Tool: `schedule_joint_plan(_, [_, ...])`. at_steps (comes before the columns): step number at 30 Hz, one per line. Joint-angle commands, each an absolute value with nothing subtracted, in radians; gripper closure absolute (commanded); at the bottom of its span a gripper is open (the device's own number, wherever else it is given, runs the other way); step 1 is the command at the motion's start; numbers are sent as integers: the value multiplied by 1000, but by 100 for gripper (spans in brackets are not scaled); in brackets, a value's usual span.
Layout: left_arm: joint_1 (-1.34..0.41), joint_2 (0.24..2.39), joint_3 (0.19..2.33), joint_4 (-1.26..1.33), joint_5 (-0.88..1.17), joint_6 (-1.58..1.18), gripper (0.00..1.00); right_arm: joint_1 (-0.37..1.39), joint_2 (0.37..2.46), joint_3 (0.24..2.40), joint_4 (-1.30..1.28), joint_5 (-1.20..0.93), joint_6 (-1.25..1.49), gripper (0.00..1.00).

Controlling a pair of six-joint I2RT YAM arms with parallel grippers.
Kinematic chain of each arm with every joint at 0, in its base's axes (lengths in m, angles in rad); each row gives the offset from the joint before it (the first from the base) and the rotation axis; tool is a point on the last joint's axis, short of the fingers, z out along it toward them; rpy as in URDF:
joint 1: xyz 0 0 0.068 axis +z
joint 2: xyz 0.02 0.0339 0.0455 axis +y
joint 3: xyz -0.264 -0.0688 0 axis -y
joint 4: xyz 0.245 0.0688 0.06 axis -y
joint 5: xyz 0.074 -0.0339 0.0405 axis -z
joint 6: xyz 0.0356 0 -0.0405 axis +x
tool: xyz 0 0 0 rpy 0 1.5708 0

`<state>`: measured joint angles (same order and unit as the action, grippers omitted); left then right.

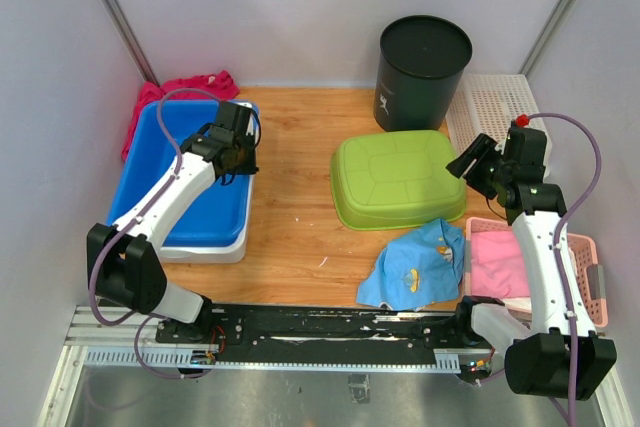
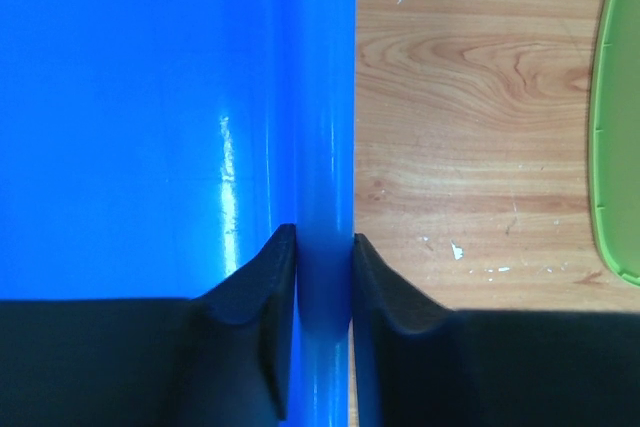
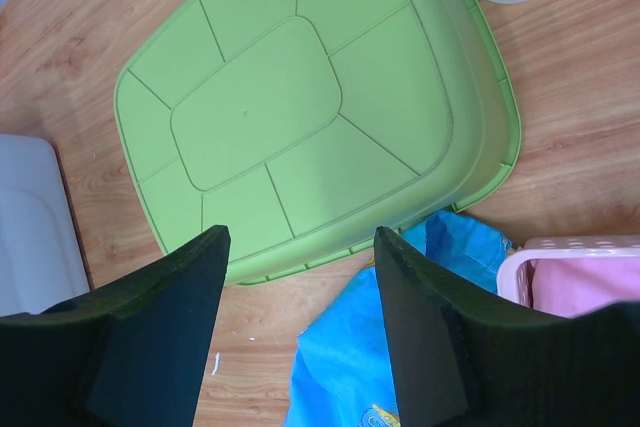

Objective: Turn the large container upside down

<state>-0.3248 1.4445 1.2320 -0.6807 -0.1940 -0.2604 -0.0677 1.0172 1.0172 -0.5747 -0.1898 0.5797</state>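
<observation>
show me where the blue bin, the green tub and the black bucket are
blue bin [image 2: 325, 127], left wrist view, on its rounded rim
green tub [image 3: 255, 102], right wrist view, on the centre panel of its upturned base
black bucket [image 1: 415, 97], top external view, on its side wall

Bare tabletop [image 1: 295, 197] lane between blue bin [image 1: 215, 212], green tub [image 1: 398, 179].
</observation>
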Motion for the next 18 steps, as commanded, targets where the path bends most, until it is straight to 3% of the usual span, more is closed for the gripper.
schedule_joint_plan(1, [-318,1395,1295,-699,-236,-253,91,-54,1009,1007,-583,-190,567,38])
schedule_joint_plan(3, [-318,1385,1345,-732,-244,-238,92,-54,1012,1008,-582,-193,569,38])
schedule_joint_plan(5, [-318,1376,1389,-758,-252,-228,99,-53,1017,1006,-579,-197,569,38])
schedule_joint_plan(18, [-321,1319,1745,-810,-280,-185,100,-53,1023,1011,-570,-219,580,39])
